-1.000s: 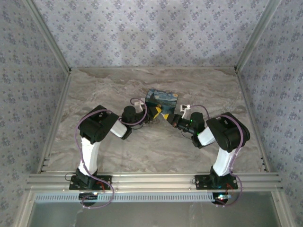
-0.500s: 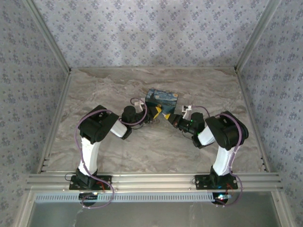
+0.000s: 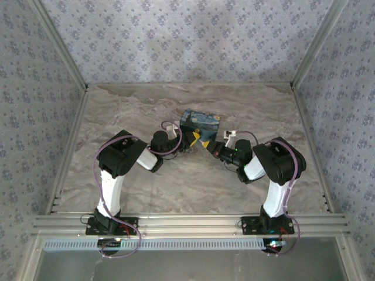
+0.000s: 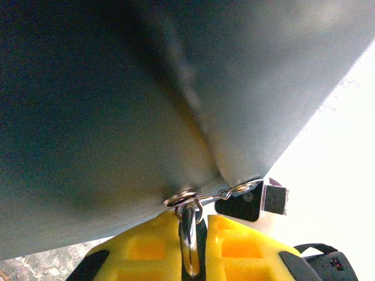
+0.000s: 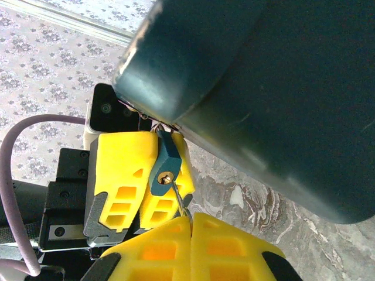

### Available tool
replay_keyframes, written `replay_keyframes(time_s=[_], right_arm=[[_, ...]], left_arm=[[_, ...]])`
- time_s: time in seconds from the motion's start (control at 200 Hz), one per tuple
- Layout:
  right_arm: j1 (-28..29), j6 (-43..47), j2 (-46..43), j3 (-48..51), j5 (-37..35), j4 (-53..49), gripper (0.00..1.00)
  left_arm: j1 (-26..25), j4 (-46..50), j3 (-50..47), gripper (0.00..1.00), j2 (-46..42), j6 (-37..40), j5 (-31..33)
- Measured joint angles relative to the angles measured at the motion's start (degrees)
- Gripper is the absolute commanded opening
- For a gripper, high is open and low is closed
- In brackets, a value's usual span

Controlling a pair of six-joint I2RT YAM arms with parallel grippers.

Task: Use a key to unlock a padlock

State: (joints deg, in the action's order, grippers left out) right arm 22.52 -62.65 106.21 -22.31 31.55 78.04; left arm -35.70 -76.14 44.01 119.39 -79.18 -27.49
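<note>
The right gripper [image 5: 191,221] is clenched on a thin silver metal key [image 5: 180,200]. The key's long axis runs left and a little far, and its tip is at the brass keyhole of the small teal padlock [image 5: 163,164]. The padlock hangs just beside the near edge of the dark blue printed box [image 5: 281,88]. The left gripper [image 4: 196,221] grasps it from the left. I judge that the turning falls to the right arm.

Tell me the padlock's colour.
Dark teal padlock with brass keyhole; clearest in the right wrist view.
</note>
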Motion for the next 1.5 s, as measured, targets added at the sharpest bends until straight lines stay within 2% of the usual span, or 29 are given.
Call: replay_keyframes(time_s=[1.499], right_arm=[[-1.46, -1.16, -0.13, -2.25, 1.31, -0.37, 0.0]], left_arm=[[0.07, -0.44, 1.81, 0.0, 0.79, -1.05, 0.55]])
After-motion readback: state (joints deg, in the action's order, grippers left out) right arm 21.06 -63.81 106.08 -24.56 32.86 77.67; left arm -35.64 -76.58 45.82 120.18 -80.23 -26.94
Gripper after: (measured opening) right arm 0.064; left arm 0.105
